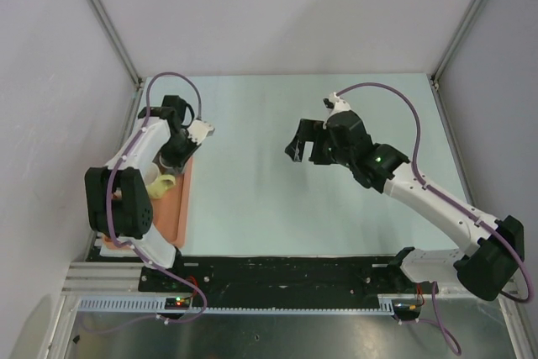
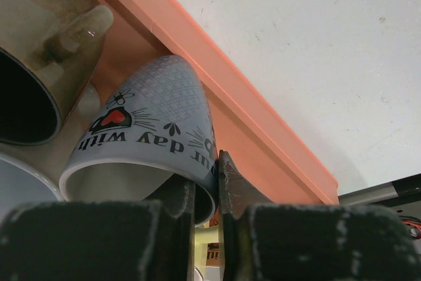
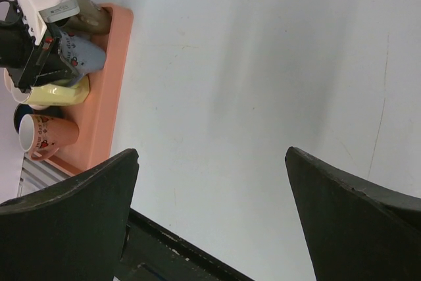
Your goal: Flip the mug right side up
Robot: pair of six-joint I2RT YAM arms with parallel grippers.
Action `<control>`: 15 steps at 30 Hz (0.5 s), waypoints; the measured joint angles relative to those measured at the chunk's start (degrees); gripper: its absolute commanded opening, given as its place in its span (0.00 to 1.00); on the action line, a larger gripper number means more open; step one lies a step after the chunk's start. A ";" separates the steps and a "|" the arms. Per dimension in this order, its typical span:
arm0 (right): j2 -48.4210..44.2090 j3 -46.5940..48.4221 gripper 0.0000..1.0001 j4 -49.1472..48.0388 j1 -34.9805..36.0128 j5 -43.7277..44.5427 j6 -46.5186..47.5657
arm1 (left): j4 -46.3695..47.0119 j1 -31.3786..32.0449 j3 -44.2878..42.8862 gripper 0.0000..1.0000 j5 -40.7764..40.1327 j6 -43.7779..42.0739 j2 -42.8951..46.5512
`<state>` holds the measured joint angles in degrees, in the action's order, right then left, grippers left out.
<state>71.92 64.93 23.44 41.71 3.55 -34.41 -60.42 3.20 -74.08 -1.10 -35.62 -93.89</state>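
Left wrist view had the left gripper [image 2: 208, 187] pinched on the rim of the grey mug [image 2: 154, 120], one finger inside the mouth and one outside the wall. That mug lay tilted in the orange tray [image 2: 276, 149] against its side wall, mouth toward the wrist and base pointing away, beside a brown mug [image 2: 46, 44]. The right gripper [image 3: 210, 162] hung spread over the table [image 3: 263, 64], well apart, so the turn looked like the left arm's job.

Beneath my right pincer [image 1: 304, 155] lies a pale green table [image 1: 252, 199]; beyond it rise plain grey walls [image 1: 277, 6], evenly lit.
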 measured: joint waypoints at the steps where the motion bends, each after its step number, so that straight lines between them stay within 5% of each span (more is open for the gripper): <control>1: -0.07 0.00 0.99 0.02 -0.09 0.00 0.00 | -0.04 -0.15 -0.11 0.00 -0.09 -0.02 -0.15; 15: -0.83 0.00 0.99 0.48 -0.61 0.15 0.61 | 1.60 -1.62 -0.33 0.00 0.20 0.13 -3.65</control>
<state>71.09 64.93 23.92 41.10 3.70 -33.80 -58.83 1.58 -74.41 -0.91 -35.48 -97.54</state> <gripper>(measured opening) 0.993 0.124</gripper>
